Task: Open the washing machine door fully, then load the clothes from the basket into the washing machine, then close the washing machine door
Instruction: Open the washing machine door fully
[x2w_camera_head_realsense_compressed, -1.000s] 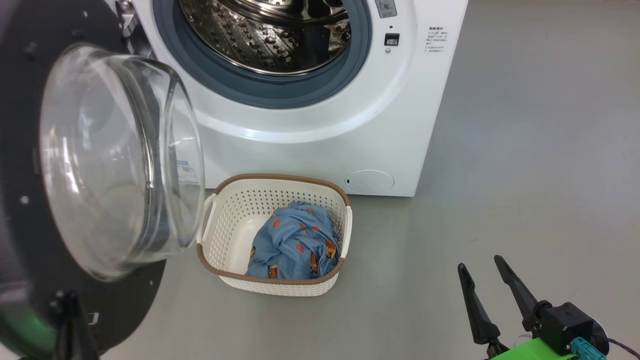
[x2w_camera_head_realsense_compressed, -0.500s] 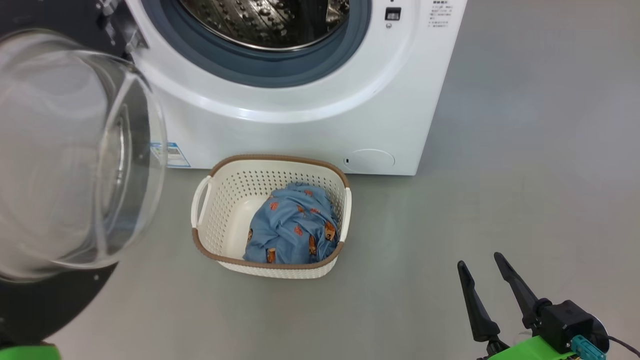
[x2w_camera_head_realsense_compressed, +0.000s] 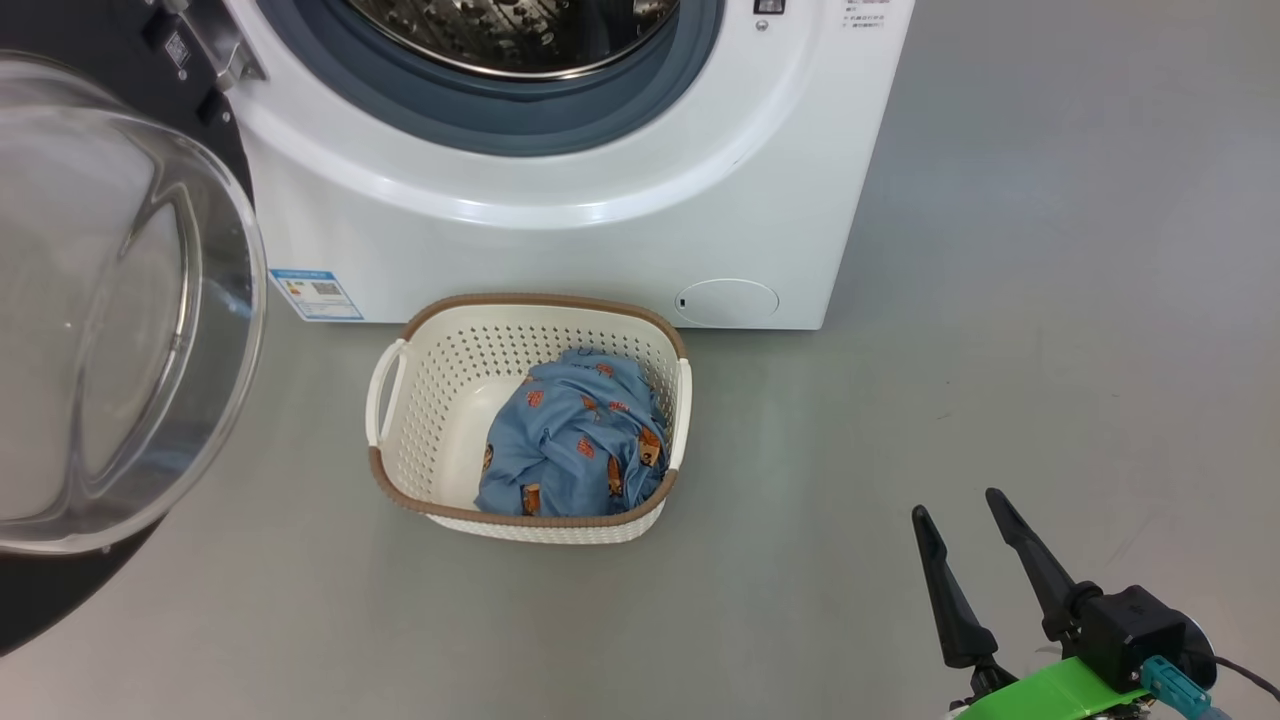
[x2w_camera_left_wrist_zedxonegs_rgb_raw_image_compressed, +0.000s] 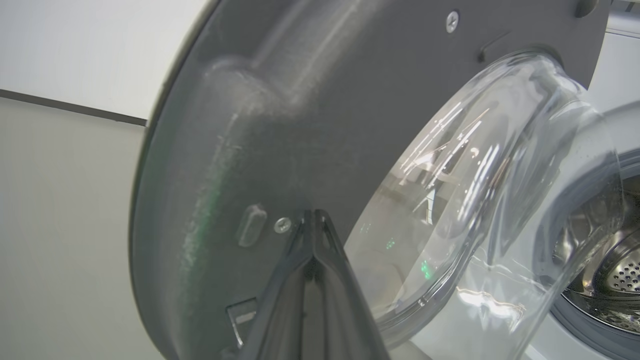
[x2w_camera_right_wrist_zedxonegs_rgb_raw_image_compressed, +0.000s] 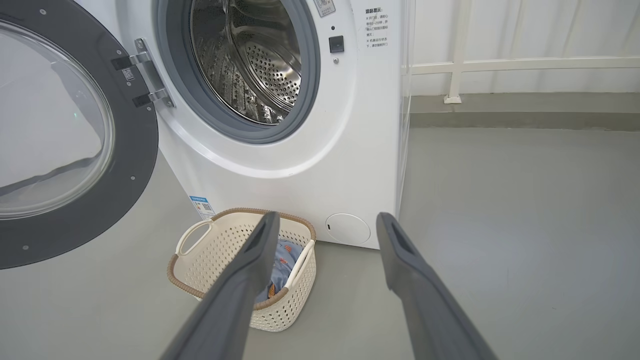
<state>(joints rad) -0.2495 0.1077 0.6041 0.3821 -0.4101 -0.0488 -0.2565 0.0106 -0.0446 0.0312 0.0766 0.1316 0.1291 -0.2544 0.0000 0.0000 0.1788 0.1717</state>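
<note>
Washing machine door (x2w_camera_right_wrist_zedxonegs_rgb_raw_image_compressed: 50, 130) stands open at nine o'clock, glass bulging toward three. Clothes (x2w_camera_head_realsense_compressed: 570, 440) heap at three o'clock inside the basket (x2w_camera_head_realsense_compressed: 440, 400). Left gripper (x2w_camera_left_wrist_zedxonegs_rgb_raw_image_compressed: 314, 217) jaws together, right gripper (x2w_camera_head_realsense_compressed: 955, 503) jaws apart.

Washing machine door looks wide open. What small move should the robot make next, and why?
Probably back the left gripper away from the door and open its jaws: the washing machine door stands swung aside, the drum is exposed and looks empty.
</note>
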